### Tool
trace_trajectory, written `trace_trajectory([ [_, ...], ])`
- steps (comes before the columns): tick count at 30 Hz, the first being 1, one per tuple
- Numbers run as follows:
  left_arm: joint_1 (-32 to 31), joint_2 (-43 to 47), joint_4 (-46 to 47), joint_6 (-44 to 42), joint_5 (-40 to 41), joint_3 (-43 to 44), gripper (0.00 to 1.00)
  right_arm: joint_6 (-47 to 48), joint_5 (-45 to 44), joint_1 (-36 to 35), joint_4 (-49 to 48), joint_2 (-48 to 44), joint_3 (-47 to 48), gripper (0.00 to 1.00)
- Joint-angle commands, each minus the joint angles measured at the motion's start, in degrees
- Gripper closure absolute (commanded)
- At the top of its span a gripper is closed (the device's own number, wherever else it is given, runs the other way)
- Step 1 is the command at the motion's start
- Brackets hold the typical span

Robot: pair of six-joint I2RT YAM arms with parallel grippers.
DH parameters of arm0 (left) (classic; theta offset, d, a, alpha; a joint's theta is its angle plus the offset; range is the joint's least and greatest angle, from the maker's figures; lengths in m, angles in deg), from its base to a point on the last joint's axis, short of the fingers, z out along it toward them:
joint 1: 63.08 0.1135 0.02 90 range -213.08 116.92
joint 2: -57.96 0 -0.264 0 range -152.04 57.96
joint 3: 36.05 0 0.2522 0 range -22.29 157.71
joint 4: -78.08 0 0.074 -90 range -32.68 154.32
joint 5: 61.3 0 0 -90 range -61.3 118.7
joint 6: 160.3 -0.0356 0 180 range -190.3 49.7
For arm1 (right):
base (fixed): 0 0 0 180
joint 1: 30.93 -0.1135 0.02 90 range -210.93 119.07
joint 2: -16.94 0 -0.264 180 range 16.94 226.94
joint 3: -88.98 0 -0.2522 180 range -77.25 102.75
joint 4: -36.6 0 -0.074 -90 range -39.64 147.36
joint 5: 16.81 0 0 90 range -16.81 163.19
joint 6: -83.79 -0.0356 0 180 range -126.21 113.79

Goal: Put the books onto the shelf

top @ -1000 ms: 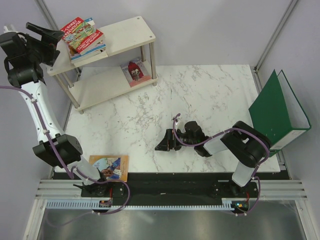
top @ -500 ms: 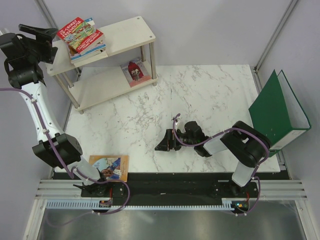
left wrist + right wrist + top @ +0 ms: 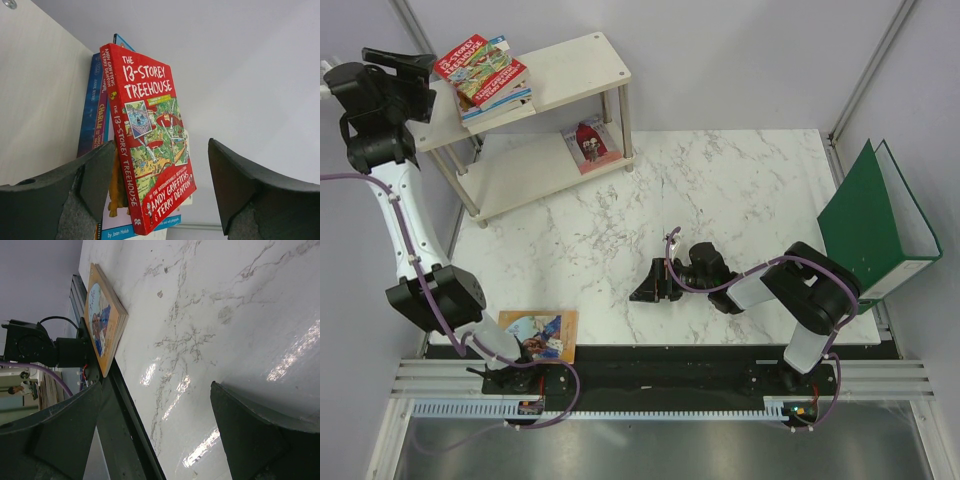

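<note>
The white marble table [image 3: 740, 190] fills the scene, with the two-tier cream shelf [image 3: 575, 62] standing at its far left corner on thin metal legs. A large green ring binder [image 3: 872, 225] stands upright and partly open at the right edge. The left arm reaches up to the far left, and the left gripper [image 3: 161, 150] sits just beside the left end of the shelf's top board, its jaws spread wide and touching nothing. The right gripper [image 3: 642, 286] lies low over the near middle of the table, jaws also spread and empty. On the top board's left end sits a stack of books [image 3: 492, 88], with the red "The 13-Storey Treehouse" [image 3: 150, 145] uppermost and skewed over blue and purple spines. A red-and-white book [image 3: 592, 140] lies flat at the right end of the lower board. An orange-brown book with a blue picture [image 3: 538, 335] lies flat on the table's near left edge, well apart from the shelf.
</note>
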Motion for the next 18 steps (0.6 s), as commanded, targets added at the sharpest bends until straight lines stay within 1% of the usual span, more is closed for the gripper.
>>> trace_trajectory([
  [1,-1.9,-3.4,-1.5,-0.6,1.9,4.2,0.18,1.8,-1.3,-0.6,9.6,2.7,-2.1,0.02],
  [4,-2.9,-4.3,-2.4,-0.9,2.6,5.0,0.18,1.8,-1.3,-0.6,9.6,2.5,-2.2,0.02],
  [10,-4.2,-3.8,-3.0,-3.3,8.5,5.3,0.18,2.0,-1.2,-0.6,9.9,2.6,-2.1,0.02],
  [13,-4.6,-4.0,-3.0,-4.6,9.9,5.8,0.18,2.0,-1.0,-0.6,10.0,3.0,-1.8,0.02],
  [16,-4.7,-4.5,-3.0,-4.9,10.9,6.1,0.19,2.0,-1.0,-0.7,10.0,3.4,-1.7,0.02],
  [18,-4.9,-4.9,-3.0,-5.1,11.3,6.2,0.22,2.0,-1.0,-0.6,10.1,3.4,-1.7,0.02],
])
